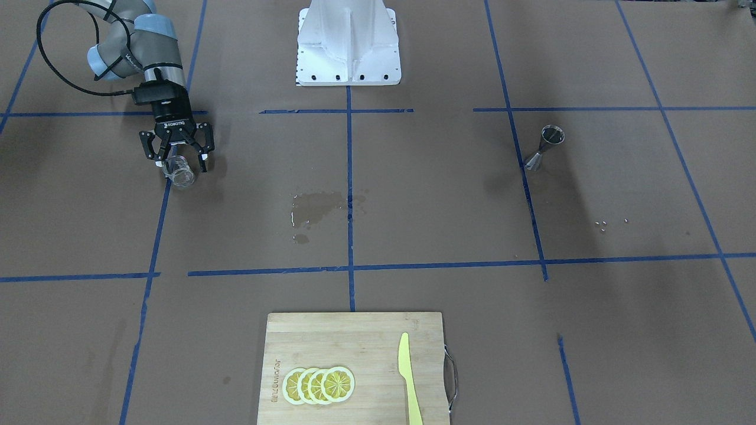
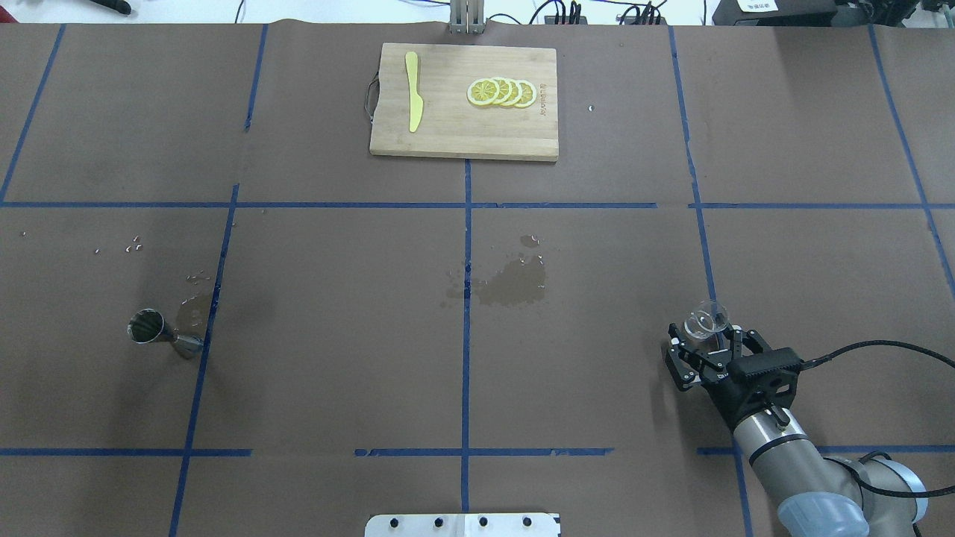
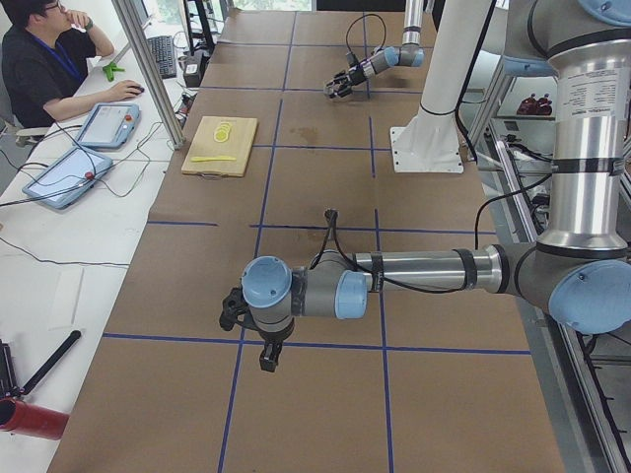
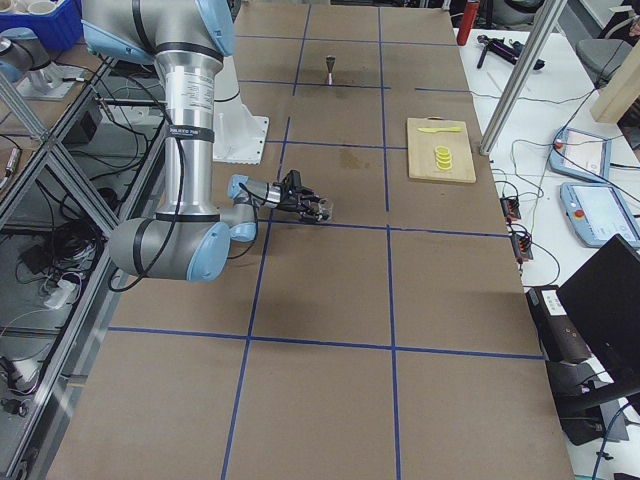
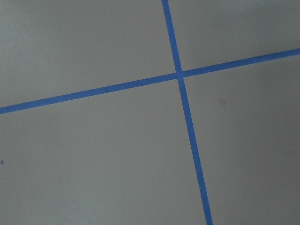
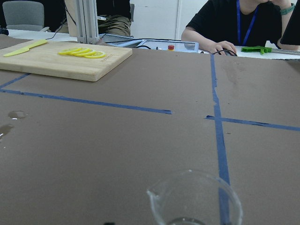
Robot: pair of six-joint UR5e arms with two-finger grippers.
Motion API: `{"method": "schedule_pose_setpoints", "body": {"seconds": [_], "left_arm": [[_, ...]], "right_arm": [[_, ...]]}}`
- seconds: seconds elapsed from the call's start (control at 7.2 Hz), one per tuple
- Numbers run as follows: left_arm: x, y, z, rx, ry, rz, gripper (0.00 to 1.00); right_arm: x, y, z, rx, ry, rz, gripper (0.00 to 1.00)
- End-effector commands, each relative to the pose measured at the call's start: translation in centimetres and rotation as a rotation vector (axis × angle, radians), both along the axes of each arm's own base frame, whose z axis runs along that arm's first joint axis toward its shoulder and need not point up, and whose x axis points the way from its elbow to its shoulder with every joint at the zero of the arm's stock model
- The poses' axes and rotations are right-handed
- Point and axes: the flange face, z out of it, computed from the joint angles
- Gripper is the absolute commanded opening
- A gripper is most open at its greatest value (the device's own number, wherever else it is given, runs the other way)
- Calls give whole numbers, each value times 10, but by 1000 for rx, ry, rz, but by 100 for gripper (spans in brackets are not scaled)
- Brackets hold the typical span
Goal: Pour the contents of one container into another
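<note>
End effector, right [image 1: 179,162]: spread wide, a finger on either side of the cup [image 2: 707,318], not closed on it; whether the pads touch the glass cannot be told.
Cup: clear glass with a pouring lip, upright on the tabletop [image 2: 597,388] on the robot's right, on a blue tape line. The wrist camera cuts off its base, so its contents cannot be judged.
End effector, left [image 3: 254,340]: seen only from the side camera, raised over bare tabletop; whether it is wide or narrow cannot be told.
Jigger [image 2: 160,332]: steel, upright, far over on the robot's left and well apart from the cup, with a small damp mark just beside it.
Between them: a wet patch [image 2: 515,283] near the middle of the tabletop.
Beyond: a board [image 2: 462,134] with lemon slices [image 2: 501,92] and a yellow knife [image 2: 412,101], on the operators' side.
Step in hand: most likely the release, with the cup set down and the fingers opening.
Next move: it seems to call for opening wider and backing away from the glass without tipping it.
</note>
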Motion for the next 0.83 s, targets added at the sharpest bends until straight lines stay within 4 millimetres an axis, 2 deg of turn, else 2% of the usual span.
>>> {"method": "schedule_pose_setpoints", "body": {"seconds": [0.0, 0.42, 0.69], "left_arm": [[0, 0, 0, 1, 0, 0, 100], [0, 0, 0, 1, 0, 0, 100], [0, -1, -2, 2, 0, -2, 100]], "right_arm": [[0, 0, -3, 1, -3, 0, 100], [6, -2, -21, 23, -1, -6, 100], [16, -4, -21, 43, 28, 9, 100]]}}
